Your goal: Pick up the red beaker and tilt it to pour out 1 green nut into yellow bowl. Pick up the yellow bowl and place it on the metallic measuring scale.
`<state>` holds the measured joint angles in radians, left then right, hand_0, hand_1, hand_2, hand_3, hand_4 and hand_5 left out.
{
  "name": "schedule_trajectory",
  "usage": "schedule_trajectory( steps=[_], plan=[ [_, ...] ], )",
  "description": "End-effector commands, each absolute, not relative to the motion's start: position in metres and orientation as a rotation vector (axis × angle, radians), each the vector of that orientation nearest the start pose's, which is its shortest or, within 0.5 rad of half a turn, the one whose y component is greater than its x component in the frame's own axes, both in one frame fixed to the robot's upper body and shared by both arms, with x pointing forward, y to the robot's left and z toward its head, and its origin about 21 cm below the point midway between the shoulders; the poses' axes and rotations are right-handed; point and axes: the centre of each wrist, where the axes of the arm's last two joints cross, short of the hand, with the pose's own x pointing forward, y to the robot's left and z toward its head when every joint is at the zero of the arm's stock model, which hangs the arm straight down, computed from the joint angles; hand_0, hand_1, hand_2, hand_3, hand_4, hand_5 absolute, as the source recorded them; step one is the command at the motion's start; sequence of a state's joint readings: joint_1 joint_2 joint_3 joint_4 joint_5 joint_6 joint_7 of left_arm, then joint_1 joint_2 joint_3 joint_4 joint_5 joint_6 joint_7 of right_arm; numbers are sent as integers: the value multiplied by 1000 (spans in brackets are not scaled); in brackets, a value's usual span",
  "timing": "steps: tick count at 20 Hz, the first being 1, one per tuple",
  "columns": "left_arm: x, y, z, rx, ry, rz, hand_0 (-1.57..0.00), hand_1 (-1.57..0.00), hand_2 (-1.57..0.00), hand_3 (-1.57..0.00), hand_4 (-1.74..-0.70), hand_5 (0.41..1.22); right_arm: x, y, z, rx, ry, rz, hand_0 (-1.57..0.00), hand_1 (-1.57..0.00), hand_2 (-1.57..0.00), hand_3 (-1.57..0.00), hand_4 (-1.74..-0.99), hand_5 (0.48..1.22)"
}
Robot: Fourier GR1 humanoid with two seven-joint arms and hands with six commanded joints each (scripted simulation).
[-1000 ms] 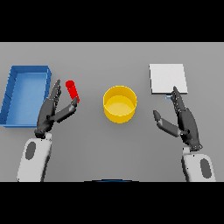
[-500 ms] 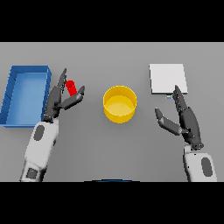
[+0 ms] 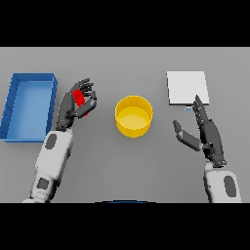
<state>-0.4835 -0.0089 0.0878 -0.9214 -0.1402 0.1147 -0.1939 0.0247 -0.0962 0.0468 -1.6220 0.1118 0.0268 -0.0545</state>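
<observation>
— Plain grey counter [image 3: 122,166], seen from above, lit evenly. Small red cylindrical beaker [image 3: 78,97] inside the left hand [image 3: 73,108], dark fingers [image 3: 88,89] curled over its top and thumb closing beneath. Still closing round it, not released.

— And the target?

— Round yellow plastic bowl [image 3: 134,115] standing upright near the middle, well apart from the beaker, off to that hand's right. Left hand clearly the nearer of the two for the pour. Beaker's long axis apparently leaning, top toward the far edge; exact tilt hard to read behind the fingers. Green nut not visible.

— So the next move?

— Probably a carry rightward until over the bowl's rim, then a tip toward it. Mouth must clear the rim first, else a spill onto the counter.

— Other side?

— Right hand [image 3: 205,134] hovering relaxed, fingers straight, holding nothing, right of bowl, at near edge of flat pale metallic measuring scale [image 3: 187,87]. Well placed for the bowl later. Open blue rectangular bin [image 3: 14,93] just beside the left arm.
</observation>
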Motion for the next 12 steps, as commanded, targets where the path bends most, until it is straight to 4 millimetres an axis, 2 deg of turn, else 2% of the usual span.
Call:
schedule_trajectory(
  steps=[1,2,4,7,9,12],
  plan=[
    [357,185,-30,96,-1563,-136,-782,-759,-755,-647,-1420,873,243,-242,10,-107,-1641,219,1,1,1,1,-1292,646],
    [358,184,-31,95,-1571,-127,-940,-921,-918,-832,-1425,943,243,-242,11,-116,-1640,211,1,1,1,1,-1290,646],
    [361,178,-31,104,-1587,-133,-1167,-1155,-1153,-1081,-1529,1043,241,-242,13,-118,-1653,213,1,1,1,1,-1291,649],
    [359,175,-31,95,-1616,-154,-1364,-1358,-1357,-1176,-1621,1130,242,-243,10,-120,-1631,211,1,1,1,1,-1290,649],
    [360,175,-30,104,-1601,-173,-1439,-1435,-1434,-1318,-1560,1163,241,-242,10,-117,-1647,218,1,1,1,1,-1287,647],
    [360,177,-24,119,-1631,-201,-1503,-1501,-1501,-1442,-1519,1191,243,-240,9,-112,-1650,214,1,1,1,1,-1289,650]
  ],
)
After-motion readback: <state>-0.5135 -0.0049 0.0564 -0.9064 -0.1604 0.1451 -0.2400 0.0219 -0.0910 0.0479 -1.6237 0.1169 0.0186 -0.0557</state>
